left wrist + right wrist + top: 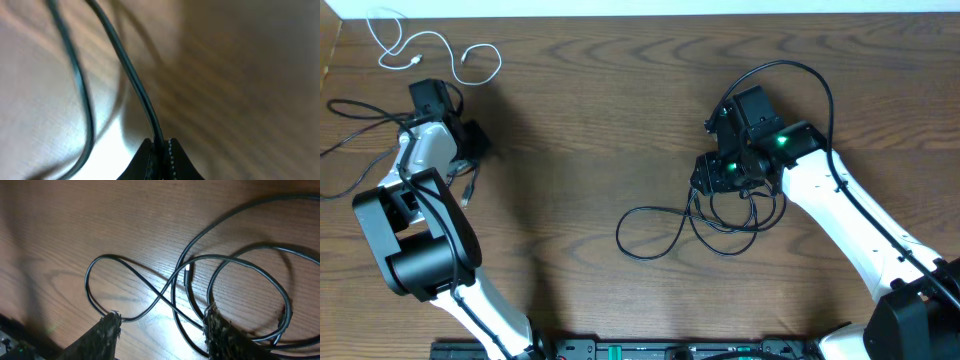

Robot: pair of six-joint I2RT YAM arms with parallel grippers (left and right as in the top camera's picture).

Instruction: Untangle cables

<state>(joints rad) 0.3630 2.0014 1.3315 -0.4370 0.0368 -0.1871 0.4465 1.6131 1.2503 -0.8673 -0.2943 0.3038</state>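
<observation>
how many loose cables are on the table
3. The white cable lies at the table's far left corner; one black cable at the left edge is pinched in the left tool; the other black cable lies looped mid-table under the open right tool. The arms hide parts of both black cables.

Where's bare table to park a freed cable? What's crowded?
Free: the table middle, between the left arm and the black cable loops; also the top strip right of the white cable. Crowded: top-left corner, where the left tool pinches a second black cable, and around the right tool.
</observation>
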